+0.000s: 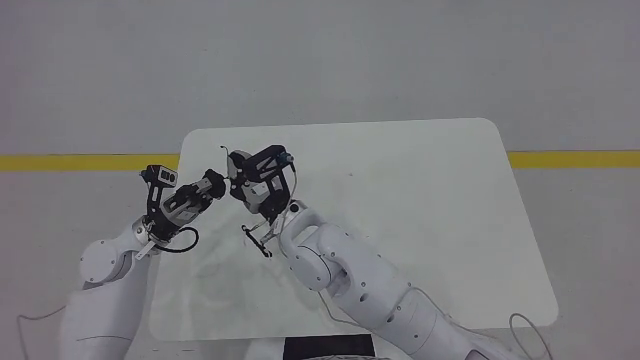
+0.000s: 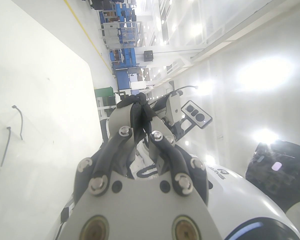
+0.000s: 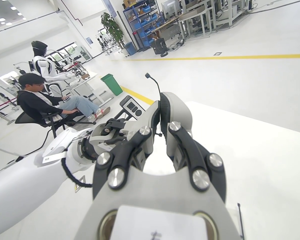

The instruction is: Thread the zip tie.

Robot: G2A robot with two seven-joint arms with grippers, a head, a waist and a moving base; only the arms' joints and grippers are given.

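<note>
Over the far-left corner of the table [image 1: 420, 200] | your right gripper [image 3: 162, 102] is clenched on the zip tie [image 3: 156, 83], head end sticking up past the fingers | your left gripper [image 2: 140, 102] sits just beside it, fingers pressed together, grasp unclear | two spare ties [image 2: 21, 122] lie near the left edge.

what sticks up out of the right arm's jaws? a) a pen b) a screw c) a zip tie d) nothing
c: in the right wrist view a thin black zip tie, head at the top, rises from the shut jaws of the right gripper.
</note>
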